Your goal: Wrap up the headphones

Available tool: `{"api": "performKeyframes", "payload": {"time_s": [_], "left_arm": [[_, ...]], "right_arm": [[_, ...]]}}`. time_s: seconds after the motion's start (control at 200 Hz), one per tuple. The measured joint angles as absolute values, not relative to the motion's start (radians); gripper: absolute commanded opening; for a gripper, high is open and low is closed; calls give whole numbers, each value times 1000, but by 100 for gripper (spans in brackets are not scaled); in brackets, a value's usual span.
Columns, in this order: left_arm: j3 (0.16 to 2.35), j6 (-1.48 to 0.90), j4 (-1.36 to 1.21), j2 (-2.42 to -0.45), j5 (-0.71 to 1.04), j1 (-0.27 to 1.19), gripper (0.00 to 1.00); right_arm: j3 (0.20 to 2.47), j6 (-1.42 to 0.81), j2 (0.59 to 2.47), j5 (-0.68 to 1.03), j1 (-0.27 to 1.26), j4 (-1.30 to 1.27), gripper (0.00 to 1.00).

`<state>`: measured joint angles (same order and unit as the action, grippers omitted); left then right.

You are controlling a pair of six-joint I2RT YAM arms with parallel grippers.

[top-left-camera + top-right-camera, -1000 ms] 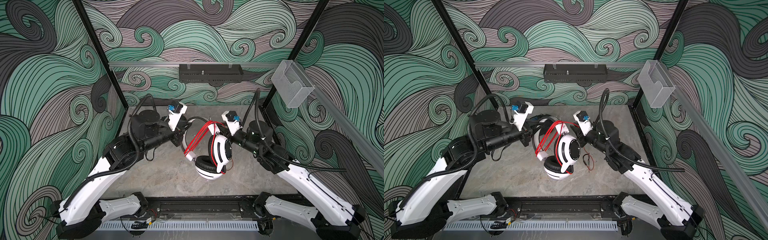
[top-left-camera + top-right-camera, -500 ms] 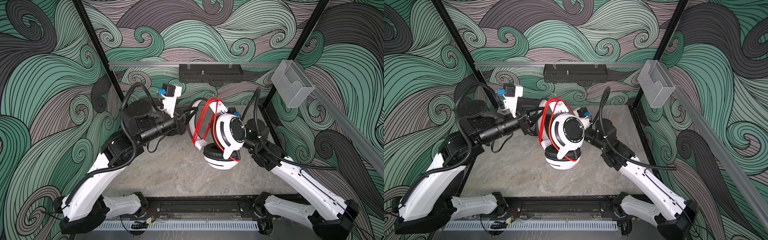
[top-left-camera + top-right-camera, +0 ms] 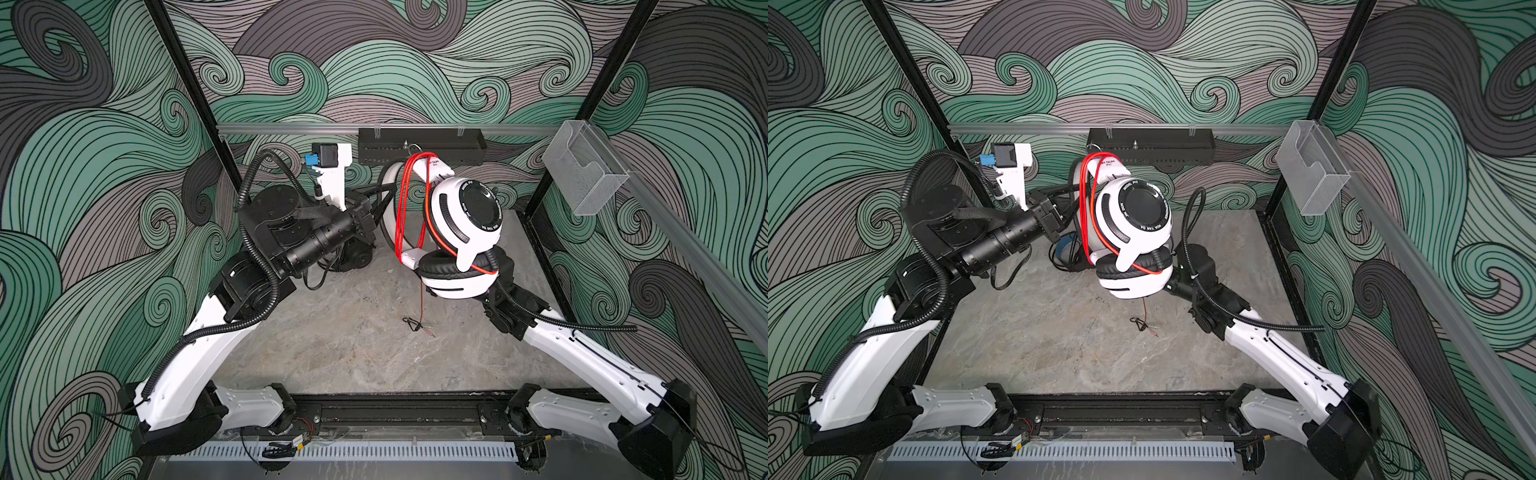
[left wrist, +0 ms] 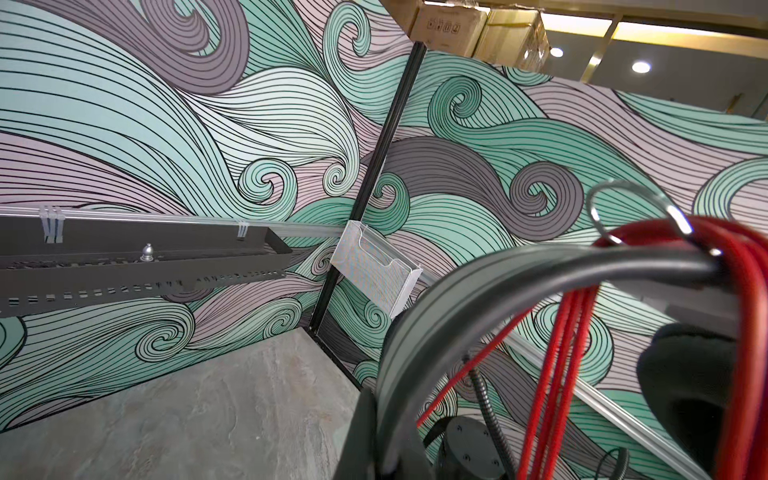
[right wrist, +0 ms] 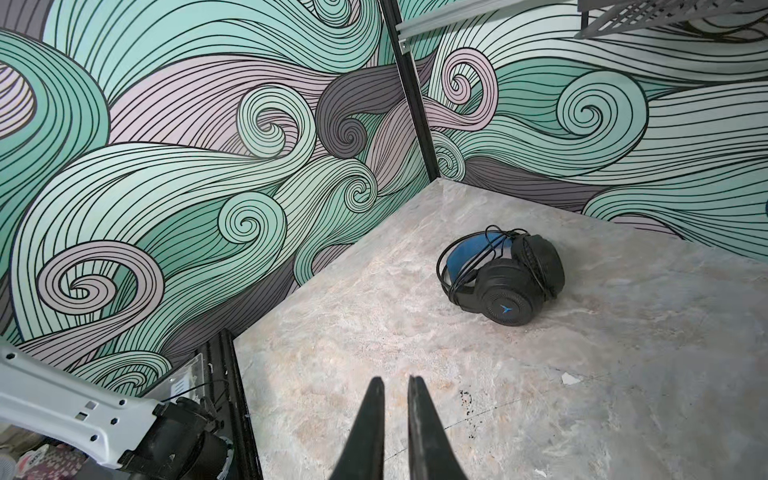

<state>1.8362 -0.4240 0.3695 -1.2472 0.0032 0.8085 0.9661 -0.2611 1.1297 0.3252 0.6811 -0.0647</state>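
Observation:
The white-and-black headphones (image 3: pixel 461 224) (image 3: pixel 1133 224) hang in the air at the back, with the red cable (image 3: pixel 405 208) (image 4: pixel 557 353) looped round the headband. My left gripper (image 3: pixel 384 199) (image 3: pixel 1073 199) (image 4: pixel 390 436) is shut on the headband. The cable's loose end (image 3: pixel 417 324) trails on the table. The black headphones (image 5: pixel 507 278) (image 3: pixel 1065 249) lie on the table with their black cable wound on. My right gripper (image 5: pixel 395 380) is well above the table, its jaws a narrow slit apart with nothing between them. In both top views the white headset hides it.
A black rack (image 3: pixel 419 145) hangs on the back wall, and a metal ring on the headset lies against the headband's top. A clear plastic holder (image 3: pixel 582 174) sits on the right rail. Black frame posts stand at the back corners.
The left arm has lifted the white-and-black headphones up. The right gripper has come off them, dropped below and narrowed its jaws.

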Motion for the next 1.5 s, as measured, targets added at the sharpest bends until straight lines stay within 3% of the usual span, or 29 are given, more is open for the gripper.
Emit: {"api": "performKeyframes", "payload": {"time_s": [0.285,0.435,0.876,1.496], "left_arm": [[1885,-453,336,-1288,-69,809,0],[1885,-461,337,-1288,-118,809,0],[1885,-492,359,-1302,-227,793,0],[2008,-473,344,-1517,-399,730,0]], "right_arm": [[914,-301,1132,342,681,-98,9],[881,-313,1132,347,681,-110,0],[898,-268,1165,311,725,-39,0],[997,-157,1176,216,849,128,0]]}}
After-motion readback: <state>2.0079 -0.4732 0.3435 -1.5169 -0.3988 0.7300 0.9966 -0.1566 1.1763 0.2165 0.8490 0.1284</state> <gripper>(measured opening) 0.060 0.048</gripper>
